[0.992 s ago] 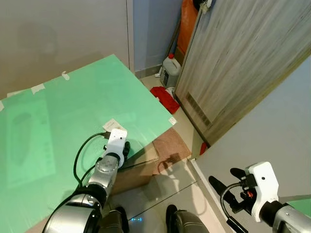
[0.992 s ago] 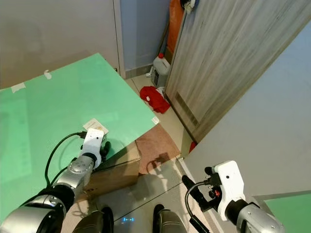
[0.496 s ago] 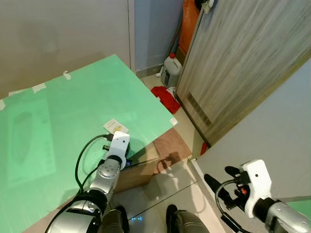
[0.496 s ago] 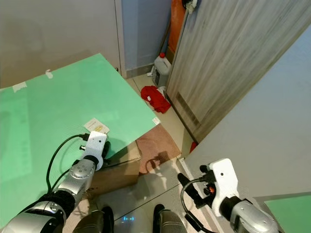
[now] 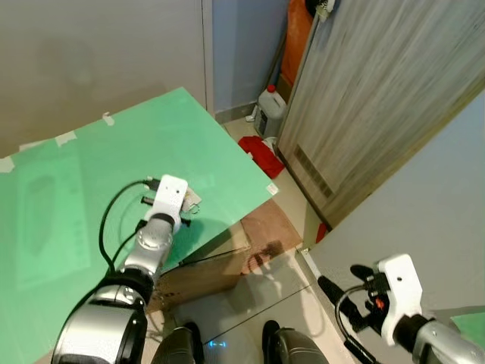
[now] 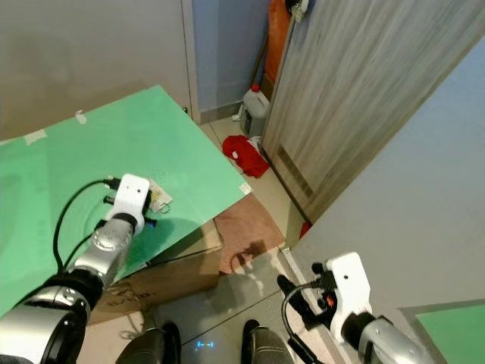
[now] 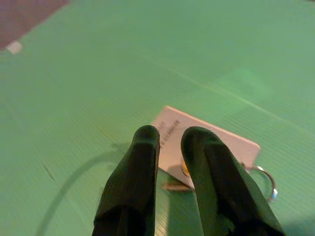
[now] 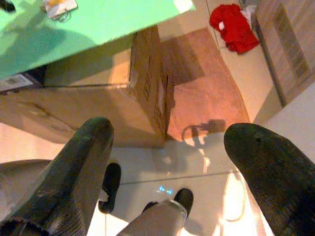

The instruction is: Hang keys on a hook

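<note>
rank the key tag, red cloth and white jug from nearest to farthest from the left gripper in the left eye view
1. Key tag: on the green board, right at the left gripper.
2. Red cloth: on the floor past the board's edge, by the wooden door.
3. White jug: farther back, in the corner.

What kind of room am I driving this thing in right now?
Probably a home hallway or utility corner: a wood-grain door, tiled floor, and a plastic jug and red cloth on the floor in the corner.
</note>
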{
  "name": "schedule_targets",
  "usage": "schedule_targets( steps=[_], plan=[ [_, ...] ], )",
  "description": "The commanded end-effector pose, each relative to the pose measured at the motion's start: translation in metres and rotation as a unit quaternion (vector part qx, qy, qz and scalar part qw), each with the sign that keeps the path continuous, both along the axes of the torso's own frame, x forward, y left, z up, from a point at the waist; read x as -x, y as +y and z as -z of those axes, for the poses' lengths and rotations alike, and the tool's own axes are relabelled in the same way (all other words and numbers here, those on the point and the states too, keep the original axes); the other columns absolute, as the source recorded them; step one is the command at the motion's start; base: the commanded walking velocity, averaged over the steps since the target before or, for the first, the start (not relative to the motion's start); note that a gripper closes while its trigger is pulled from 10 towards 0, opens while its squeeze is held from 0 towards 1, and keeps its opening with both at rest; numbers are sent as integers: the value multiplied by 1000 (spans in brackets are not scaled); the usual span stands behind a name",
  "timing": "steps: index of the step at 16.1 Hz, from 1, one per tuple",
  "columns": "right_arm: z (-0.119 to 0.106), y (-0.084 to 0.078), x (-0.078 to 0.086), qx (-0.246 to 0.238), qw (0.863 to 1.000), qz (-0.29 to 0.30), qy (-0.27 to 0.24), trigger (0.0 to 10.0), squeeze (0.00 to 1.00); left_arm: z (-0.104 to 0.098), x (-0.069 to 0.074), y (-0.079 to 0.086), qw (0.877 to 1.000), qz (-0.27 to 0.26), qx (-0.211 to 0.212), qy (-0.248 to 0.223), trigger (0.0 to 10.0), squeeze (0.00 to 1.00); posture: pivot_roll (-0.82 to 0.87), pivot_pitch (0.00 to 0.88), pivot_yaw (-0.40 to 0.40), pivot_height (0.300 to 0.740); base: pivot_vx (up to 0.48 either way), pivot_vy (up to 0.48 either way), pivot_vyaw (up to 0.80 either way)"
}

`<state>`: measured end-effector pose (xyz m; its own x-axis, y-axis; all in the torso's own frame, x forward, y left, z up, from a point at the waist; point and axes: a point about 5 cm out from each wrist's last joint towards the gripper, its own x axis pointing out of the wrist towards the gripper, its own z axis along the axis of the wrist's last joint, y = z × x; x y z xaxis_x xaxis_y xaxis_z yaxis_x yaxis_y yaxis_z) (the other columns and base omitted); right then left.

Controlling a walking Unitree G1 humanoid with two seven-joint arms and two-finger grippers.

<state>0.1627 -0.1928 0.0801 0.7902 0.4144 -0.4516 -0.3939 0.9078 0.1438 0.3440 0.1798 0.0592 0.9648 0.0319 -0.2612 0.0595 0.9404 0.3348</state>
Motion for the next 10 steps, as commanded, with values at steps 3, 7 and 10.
schedule_targets(
  steps=[3,7,10],
  plan=[
    [-5,-10,13,20,1000,15,2,10000,0,5,1,2,1000,-3,11,26,10000,0,-296,229,-32,740,0,0,0],
    [-13,-16,42,34,999,25,19,10000,0,15,7,2,998,-2,23,58,10000,0,-367,271,-29,740,0,0,0],
    [-14,-15,48,33,999,34,23,10000,0,25,13,6,995,-2,32,96,10000,0,-383,278,-16,740,0,0,0]
  ],
)
